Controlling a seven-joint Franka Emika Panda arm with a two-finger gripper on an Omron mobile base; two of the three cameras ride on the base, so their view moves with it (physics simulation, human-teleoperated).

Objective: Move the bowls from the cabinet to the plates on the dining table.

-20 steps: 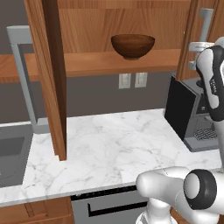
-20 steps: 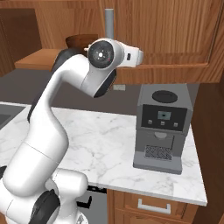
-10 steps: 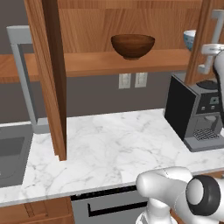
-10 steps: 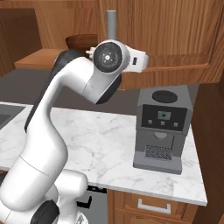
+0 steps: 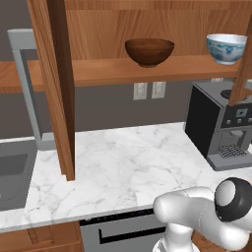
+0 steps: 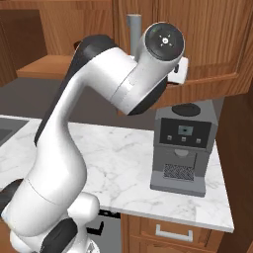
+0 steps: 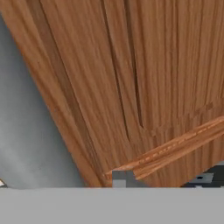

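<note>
My tool's finger spread impossible to tell, its camera pressed against the cabinet door (image 7: 131,87), handle (image 6: 134,30) half hidden behind my arm.

No readable text, label, brand, number or sign appears anywhere. The black coffee machine (image 6: 183,148) on the counter (image 5: 123,172) has a small pale-blue display panel with three tiny buttons just below it, but nothing on them can be made out as letters or digits. The white ceramic bowl (image 5: 226,47) on the shelf above the coffee machine carries a blue pattern that is ornament, not writing. The wall outlets (image 5: 149,90) above the counter are blank.
</note>
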